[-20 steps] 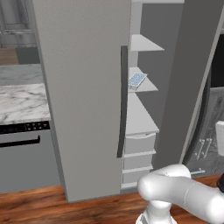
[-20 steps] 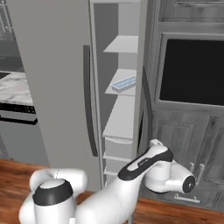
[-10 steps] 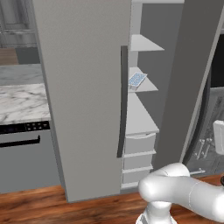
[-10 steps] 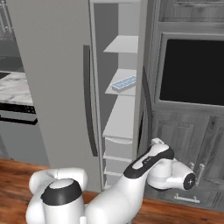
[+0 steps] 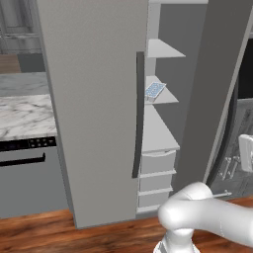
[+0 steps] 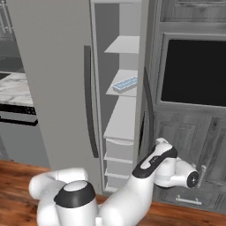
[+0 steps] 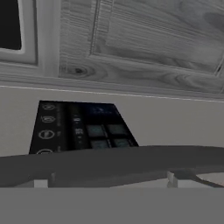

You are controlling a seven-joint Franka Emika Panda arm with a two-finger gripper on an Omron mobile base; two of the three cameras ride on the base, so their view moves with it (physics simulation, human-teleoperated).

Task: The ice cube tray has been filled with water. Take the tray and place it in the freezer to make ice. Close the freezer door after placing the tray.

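Note:
The ice cube tray lies on a middle white shelf inside the freezer, its cells pale blue with water. The freezer door stands swung open on the right of the compartment. In the hand view I face the door's outer side close up, with its dark control panel and the long dark handle running across just ahead of my gripper. The jaws stand wide apart and hold nothing. My hand is low, beyond the open door.
The other grey door with its dark handle stays closed on the left. A dark wall oven and wood cabinets stand right behind the open door. A marble counter lies at left. White drawers fill the freezer's lower part.
My hand has shifted slightly to the right behind the open door. The tray and both doors have not moved.

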